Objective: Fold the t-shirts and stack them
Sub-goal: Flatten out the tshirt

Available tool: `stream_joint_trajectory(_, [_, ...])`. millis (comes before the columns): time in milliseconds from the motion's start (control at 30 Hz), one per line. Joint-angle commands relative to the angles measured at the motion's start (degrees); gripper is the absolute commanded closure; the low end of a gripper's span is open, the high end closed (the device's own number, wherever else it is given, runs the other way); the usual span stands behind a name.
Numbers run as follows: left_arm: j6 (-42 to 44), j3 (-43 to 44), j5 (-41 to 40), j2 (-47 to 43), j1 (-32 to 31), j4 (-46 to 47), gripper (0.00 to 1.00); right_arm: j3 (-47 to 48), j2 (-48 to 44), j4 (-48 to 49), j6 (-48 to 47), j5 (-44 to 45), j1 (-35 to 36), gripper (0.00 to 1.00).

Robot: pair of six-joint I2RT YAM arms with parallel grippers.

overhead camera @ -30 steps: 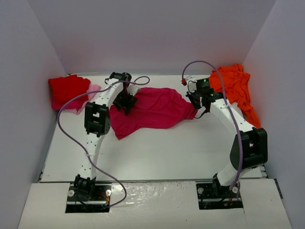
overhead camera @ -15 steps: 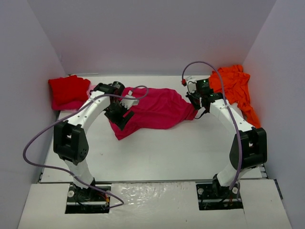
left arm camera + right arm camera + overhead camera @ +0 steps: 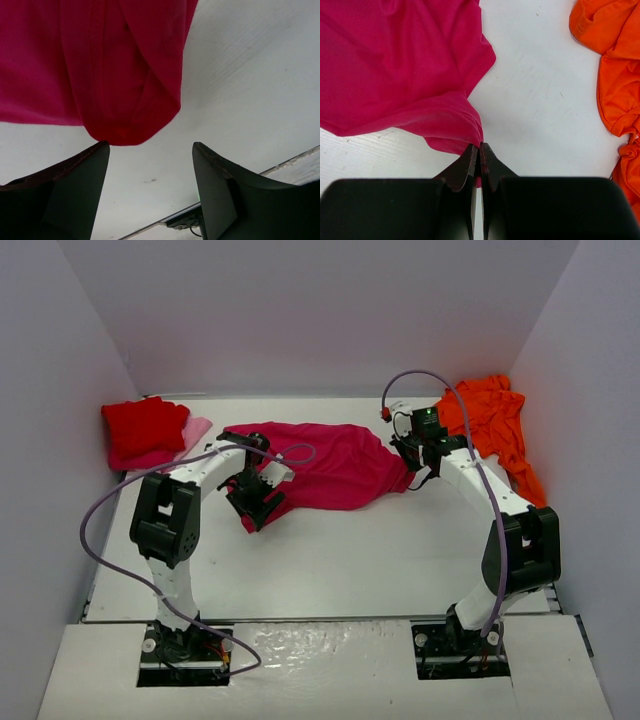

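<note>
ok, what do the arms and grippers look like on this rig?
The left arm and right arm are white links with bulky black joint housings. A thin lavender cable loops along each. The left gripper and right gripper have black wedge-shaped fingers. There is a small red connector by the right wrist.

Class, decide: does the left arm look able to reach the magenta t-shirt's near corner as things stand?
Probably yes: its open fingers sit right beside a corner of the magenta t-shirt, nothing between.
</note>
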Motion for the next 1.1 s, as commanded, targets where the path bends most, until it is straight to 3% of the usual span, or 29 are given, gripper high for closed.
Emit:
stream_joint_trajectory(0, [1.1,3.56,-0.53,0.61,0.54,1.11,0.36,-0.1,-2.87,2.15,0.53,0.13,0.18,1.0])
stream_joint_trajectory(300, [0.49,4.84,-1.44,1.46,1.81,1.58,0.36,-0.05,-2.4,2.11,0.44,0.47,0.35,1.0])
stream_joint_trajectory(533, [1.14,4.75,-2.22,-2.8,1.89,1.67,0.36,-0.06,-1.96,2.29,0.61,0.58,0.35,1.0])
stream_joint_trajectory(1067, [2.02,4.03,-1.85,2.17,3.24,2.28,0.36,-0.21,-1.95,2.29,0.53,0.92,0.81,1.0])
